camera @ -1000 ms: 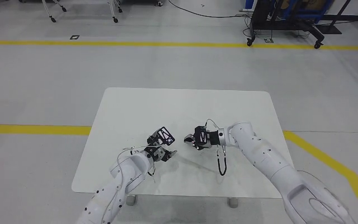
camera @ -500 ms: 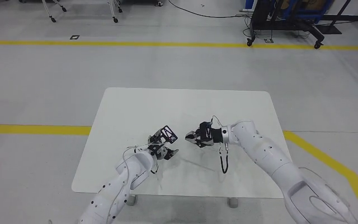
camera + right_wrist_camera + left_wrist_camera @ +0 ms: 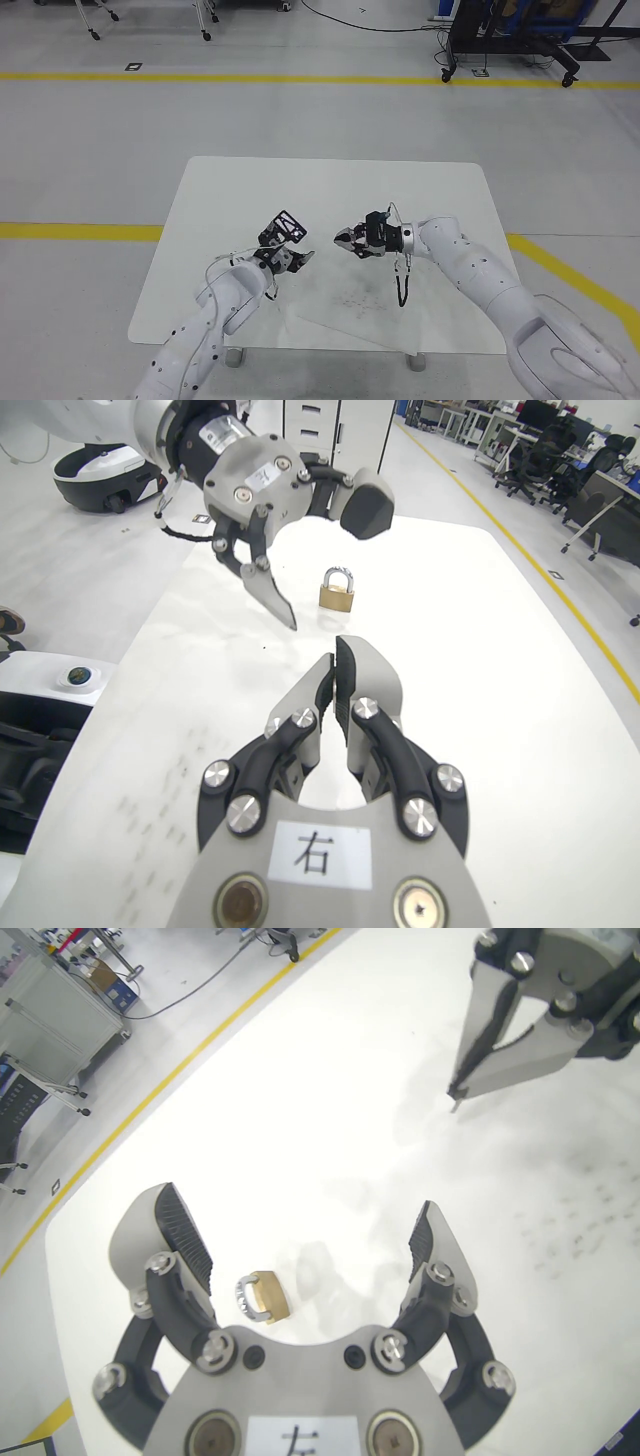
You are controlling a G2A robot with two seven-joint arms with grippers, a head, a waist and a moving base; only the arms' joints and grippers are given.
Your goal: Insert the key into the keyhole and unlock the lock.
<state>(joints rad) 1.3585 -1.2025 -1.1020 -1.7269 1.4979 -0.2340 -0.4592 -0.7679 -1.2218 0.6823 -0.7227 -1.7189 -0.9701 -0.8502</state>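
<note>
— From above, where are the arms?
— Both mid-frame over the white bench [image 3: 300,185]. The left gripper [image 3: 296,242] is left of centre and the right gripper [image 3: 345,240] just right of it, tips facing but apart.
— And the left wrist camera?
— Its fingers [image 3: 182,1228] are spread wide, holding nothing. The brass padlock [image 3: 265,1298] lies on the bench between them, untouched. Farther off, the right gripper's tips are pinched together; a thin sliver pokes out, probably the key [image 3: 454,1106].
— The right wrist camera?
— Fingers pressed together. The padlock [image 3: 337,592] sits just beyond their tips, beneath the spread left gripper.
</note>
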